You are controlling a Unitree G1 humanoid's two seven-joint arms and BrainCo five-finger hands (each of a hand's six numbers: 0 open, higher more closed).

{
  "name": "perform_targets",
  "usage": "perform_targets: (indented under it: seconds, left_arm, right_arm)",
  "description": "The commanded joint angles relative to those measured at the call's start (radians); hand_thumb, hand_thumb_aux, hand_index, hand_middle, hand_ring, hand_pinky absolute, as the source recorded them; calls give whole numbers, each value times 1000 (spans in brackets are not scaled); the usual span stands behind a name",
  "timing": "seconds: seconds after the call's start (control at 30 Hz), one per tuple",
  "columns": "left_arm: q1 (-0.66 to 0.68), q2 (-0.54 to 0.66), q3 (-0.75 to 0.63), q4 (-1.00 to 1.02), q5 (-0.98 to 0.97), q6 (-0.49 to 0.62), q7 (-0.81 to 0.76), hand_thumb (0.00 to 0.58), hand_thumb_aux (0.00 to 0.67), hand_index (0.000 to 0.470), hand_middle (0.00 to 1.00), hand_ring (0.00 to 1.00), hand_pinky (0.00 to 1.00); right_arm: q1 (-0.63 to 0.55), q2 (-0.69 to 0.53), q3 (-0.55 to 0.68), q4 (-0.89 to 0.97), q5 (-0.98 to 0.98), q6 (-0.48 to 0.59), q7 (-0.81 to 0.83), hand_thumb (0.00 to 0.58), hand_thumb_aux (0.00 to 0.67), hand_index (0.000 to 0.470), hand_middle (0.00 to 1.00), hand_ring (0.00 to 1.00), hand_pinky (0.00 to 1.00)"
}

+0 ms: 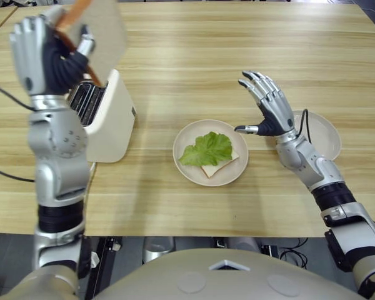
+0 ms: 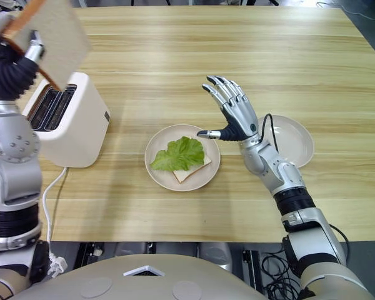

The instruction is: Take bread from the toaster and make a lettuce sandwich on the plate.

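Pinching bread (image 1: 106,34) above the toaster (image 1: 112,125) with my left hand (image 1: 40,56).
My right hand (image 1: 270,107) hovers spread beside the plate (image 1: 189,134) with lettuce (image 1: 207,149).

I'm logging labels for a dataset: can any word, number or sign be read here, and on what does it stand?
None can be read.
The toaster has a small dark mark on its side: too small to read.
The plate, lettuce, bread slice and table: no print.
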Motion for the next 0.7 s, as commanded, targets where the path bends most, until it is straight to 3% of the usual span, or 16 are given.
perform_targets:
  seconds: [0.03, 0.33, 0.7]
  left_arm:
    - [63, -113, -109, 111, -94, -31, -21, 580, 670, 460, 1000, 1000, 1000]
    - [220, -328, -173, 283, -341, -76, -66, 580, 670, 460, 1000, 1000, 1000]
    - [193, -419, -188, 641, -454, -157, -66, 580, 670, 460, 1000, 1000, 1000]
  right_arm:
    - [41, 15, -11, -28, -2, 12, -23, 0, 0, 0, 75, 75, 75]
    - [111, 26, -2, -88, -17, 19, -7, 0, 0, 0, 71, 71, 71]
    - [156, 40, 49, -90, -58, 9, 8, 0, 0, 0, 71, 71, 71]
